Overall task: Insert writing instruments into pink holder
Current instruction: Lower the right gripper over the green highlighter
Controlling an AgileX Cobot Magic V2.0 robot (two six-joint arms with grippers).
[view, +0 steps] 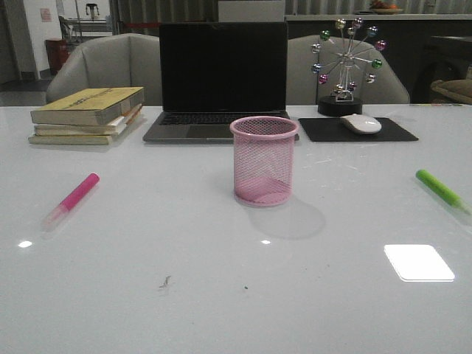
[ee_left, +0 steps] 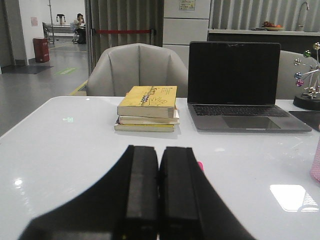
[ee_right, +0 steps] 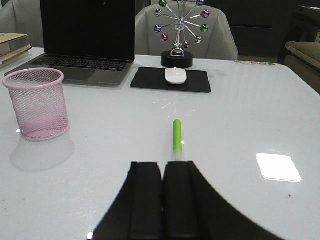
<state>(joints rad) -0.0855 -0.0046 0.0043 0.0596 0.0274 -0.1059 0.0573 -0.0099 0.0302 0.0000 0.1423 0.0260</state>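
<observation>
Pink marker (view: 71, 200) lies flat on the table (view: 221, 295), just ahead of the left claw (ee_left: 160, 195); from that wrist only a sliver of pink shows past the fingertips. Green marker (ee_right: 177, 135) lies flat straight ahead of the right claw (ee_right: 162, 195), its near end just beyond the fingertips. Both claws are slightly open, holding nothing. Pink mesh cup (view: 264, 161) stands upright and empty, well off to the inner side of each claw, between the two markers. Judgement: markers look light, stiff, smooth plastic, likely to roll or skid on the glossy top; best gripped across the barrel near the middle, clear of the cap, so they tip upright cleanly. Cup looks light too and may slide or topple if a marker knocks its rim. Beyond the cup: laptop (view: 221, 74), stack of books (view: 87, 114), mouse (view: 361, 123) on a black pad (view: 358, 131), ball ornament (view: 346, 63). Top book's yellow cover carries print, too small to read; no brands legible.
</observation>
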